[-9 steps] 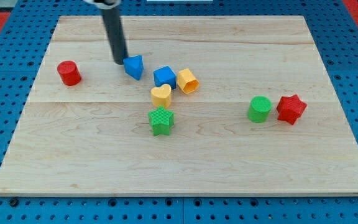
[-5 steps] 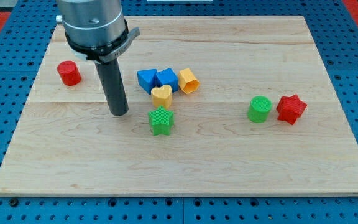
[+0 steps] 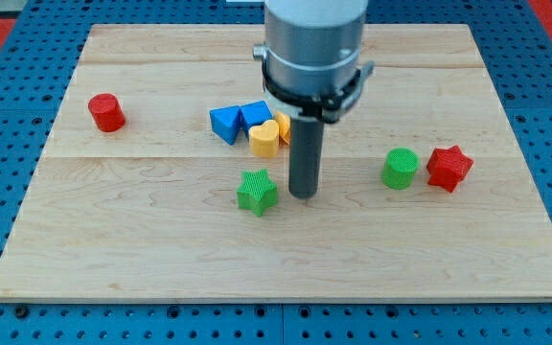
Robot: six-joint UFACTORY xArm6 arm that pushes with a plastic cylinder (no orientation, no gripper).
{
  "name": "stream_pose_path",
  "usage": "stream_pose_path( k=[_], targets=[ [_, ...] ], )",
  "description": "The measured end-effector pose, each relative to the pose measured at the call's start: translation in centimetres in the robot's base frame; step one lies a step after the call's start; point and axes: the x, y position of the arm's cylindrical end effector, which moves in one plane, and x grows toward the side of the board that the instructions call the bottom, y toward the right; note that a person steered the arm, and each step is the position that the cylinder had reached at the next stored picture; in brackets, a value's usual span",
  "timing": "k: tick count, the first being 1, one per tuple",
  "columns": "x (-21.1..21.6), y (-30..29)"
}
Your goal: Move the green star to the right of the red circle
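Note:
The green star [image 3: 257, 193] lies near the middle of the wooden board [image 3: 161, 249]. The red circle [image 3: 106, 112], a short cylinder, stands far off at the view's left. My tip [image 3: 302, 195] rests on the board just right of the green star, a small gap between them. The rod and the grey arm body above it rise toward the view's top.
A cluster sits above the star: a blue triangle [image 3: 225, 125], a blue cube [image 3: 255, 116], a yellow heart [image 3: 264, 139] and an orange block [image 3: 284, 126] partly hidden behind the rod. A green cylinder [image 3: 401, 169] and a red star [image 3: 448, 168] stand at the right.
My tip swept from the left of the green star round to its right side. The star shifted slightly right and down. The yellow heart moved up-right, and the blue blocks shifted.

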Motion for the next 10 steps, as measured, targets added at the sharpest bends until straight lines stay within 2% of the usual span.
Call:
stream_pose_path(
  k=[1,2,4,7,8,9,10],
  targets=[
    [0.6,-2.6],
    [0.6,-8.2],
    [-0.4,-9.3],
    [-6.7,-9.5],
    [-8.3,-13.8],
    [-9.7,-21.1],
    [-10.3,-22.2]
  ],
)
